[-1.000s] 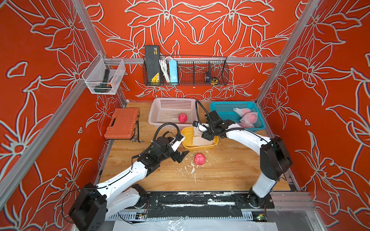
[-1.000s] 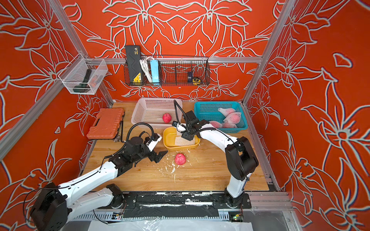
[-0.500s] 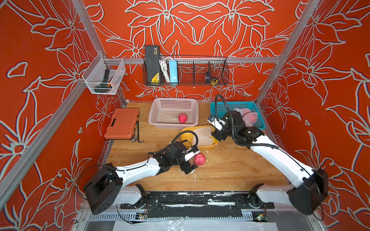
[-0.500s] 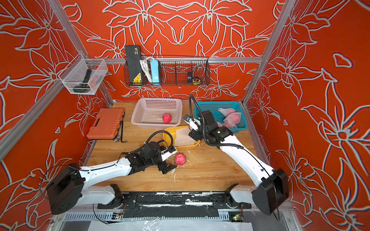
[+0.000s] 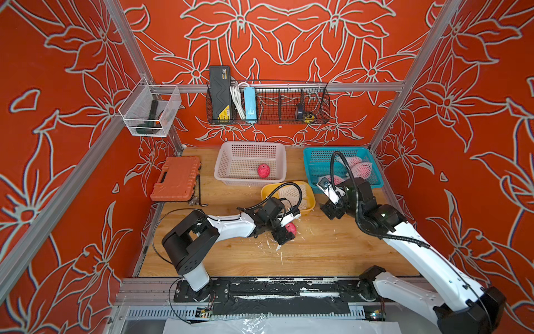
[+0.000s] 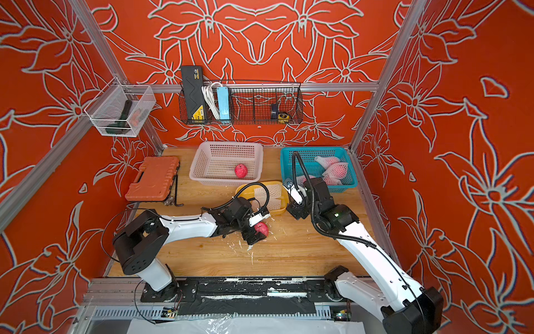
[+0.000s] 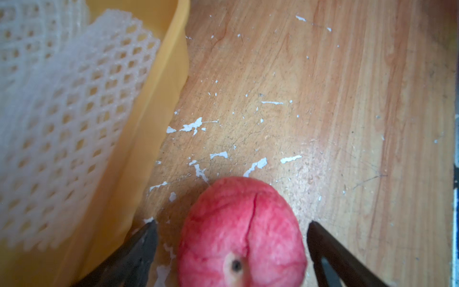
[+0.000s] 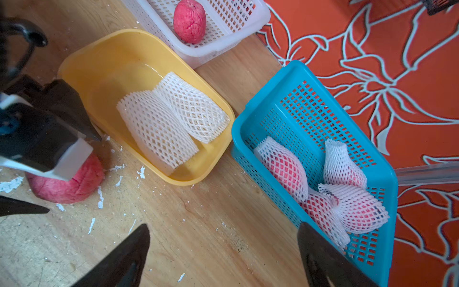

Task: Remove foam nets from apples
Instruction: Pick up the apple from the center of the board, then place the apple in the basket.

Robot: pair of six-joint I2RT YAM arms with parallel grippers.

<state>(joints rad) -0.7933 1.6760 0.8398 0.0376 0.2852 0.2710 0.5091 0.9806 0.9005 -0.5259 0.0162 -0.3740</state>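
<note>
Your left hand [image 5: 287, 227], beside the yellow tub [image 5: 311, 194] a second ago, now stands wide open around the bare apple [image 7: 241, 231] near the middle of the desk [image 5: 318, 254], and its fingers do not touch it. Your right hand [image 5: 331, 211] has left the tub, where two foam nets [image 5: 290, 191] lie. It hangs open and empty before the blue basket [image 5: 313, 162] at the back right corner; the label on the black box [image 5: 220, 92] is too small to read.
</note>
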